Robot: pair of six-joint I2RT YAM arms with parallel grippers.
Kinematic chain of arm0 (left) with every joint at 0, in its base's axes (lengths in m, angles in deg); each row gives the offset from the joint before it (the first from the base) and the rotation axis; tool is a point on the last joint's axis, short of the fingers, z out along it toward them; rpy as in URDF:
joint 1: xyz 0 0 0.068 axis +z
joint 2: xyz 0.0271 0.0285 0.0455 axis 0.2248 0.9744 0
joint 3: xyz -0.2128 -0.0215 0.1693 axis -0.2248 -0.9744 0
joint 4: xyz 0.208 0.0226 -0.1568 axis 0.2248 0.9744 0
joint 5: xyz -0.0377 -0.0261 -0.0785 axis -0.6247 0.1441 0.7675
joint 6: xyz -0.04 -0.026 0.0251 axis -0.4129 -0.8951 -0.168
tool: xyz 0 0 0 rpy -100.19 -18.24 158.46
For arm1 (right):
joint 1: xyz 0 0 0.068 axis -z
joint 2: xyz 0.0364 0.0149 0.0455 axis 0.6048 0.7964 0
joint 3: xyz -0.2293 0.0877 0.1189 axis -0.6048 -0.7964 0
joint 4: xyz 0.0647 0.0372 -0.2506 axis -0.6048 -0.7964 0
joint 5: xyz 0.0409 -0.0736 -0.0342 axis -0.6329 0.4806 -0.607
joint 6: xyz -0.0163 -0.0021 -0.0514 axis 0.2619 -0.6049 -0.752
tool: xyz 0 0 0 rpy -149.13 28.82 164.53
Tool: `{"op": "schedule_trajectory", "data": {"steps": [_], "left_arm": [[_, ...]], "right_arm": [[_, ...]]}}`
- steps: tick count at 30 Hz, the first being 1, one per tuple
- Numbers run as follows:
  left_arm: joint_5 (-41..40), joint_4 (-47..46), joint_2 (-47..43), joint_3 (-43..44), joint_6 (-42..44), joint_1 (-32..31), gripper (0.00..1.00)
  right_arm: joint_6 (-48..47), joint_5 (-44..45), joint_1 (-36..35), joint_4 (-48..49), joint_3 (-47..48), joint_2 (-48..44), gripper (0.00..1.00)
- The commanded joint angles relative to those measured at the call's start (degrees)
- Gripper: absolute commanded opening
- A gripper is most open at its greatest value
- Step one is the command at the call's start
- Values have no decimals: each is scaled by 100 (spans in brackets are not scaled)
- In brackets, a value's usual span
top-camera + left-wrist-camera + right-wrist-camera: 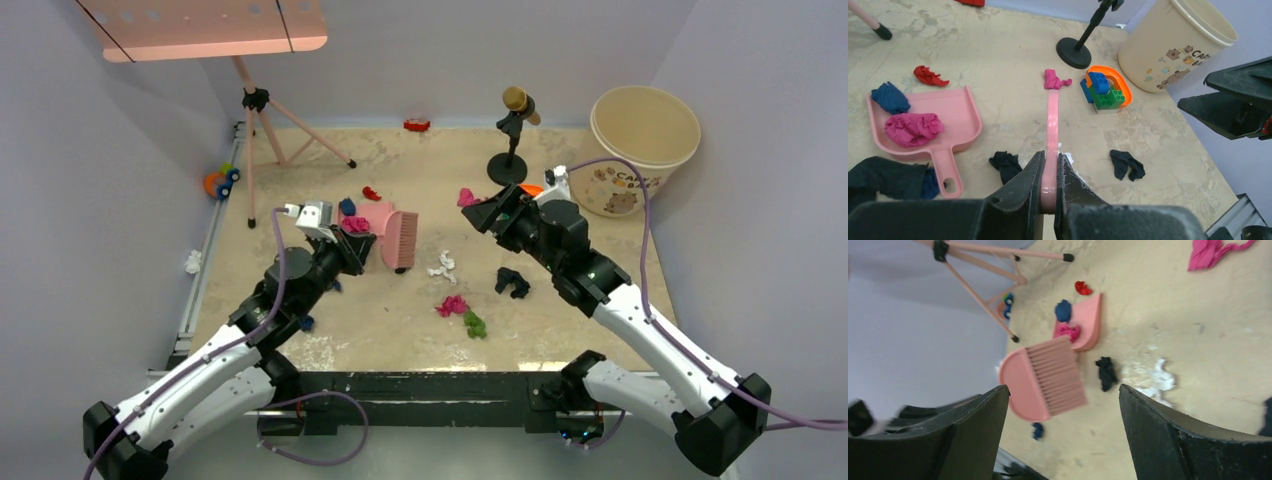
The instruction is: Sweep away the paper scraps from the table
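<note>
Jaws of left arm: clamped tight on pink plastic hand brush [1050, 125]. Jaws of right arm: spread wide with nothing between them, above beige mottled surface [380, 335].

Pink plastic dustpan [955, 117], just left of brush: one magenta crumpled paper wad [912, 128] inside, one blue wad [890, 97] at its open edge.

Orange-rimmed tray [1126, 95]: blue-green toy block stack [1104, 92].

Cream round bucket with bear prints [640, 180], far right corner: contents cannot be told.

Paper scraps loose on surface: red [930, 76] beyond dustpan, magenta [1055, 80] near tray, black [1127, 164], white [441, 265], green [474, 324] between the arms.
</note>
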Motion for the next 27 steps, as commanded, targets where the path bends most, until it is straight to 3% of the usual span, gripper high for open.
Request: {"op": "schedule_trajectory", "data": {"steps": [1, 7, 13, 16, 24, 27], "left_arm": [[-254, 2128, -234, 861, -539, 37, 0], [-915, 3416, -597, 1347, -879, 40, 0], [-2928, 4629, -1198, 1715, -710, 47, 0], [-3499, 5371, -1140, 2190, -840, 46, 0], [-3972, 6425, -624, 3359, 196, 43, 0], [-3991, 6501, -603, 3435, 535, 48, 0]], "right_arm": [[-1725, -291, 12, -3, -191, -195, 85], [-2341, -746, -39, -433, 196, 656, 82], [-1778, 331, -1091, 290, 356, 1461, 84], [-1570, 463, -1407, 737, 659, 2128, 84], [-1169, 1818, -2418, -103, 2830, 4177, 84], [-1079, 2111, -2585, -315, 3440, 4809, 83]]}}
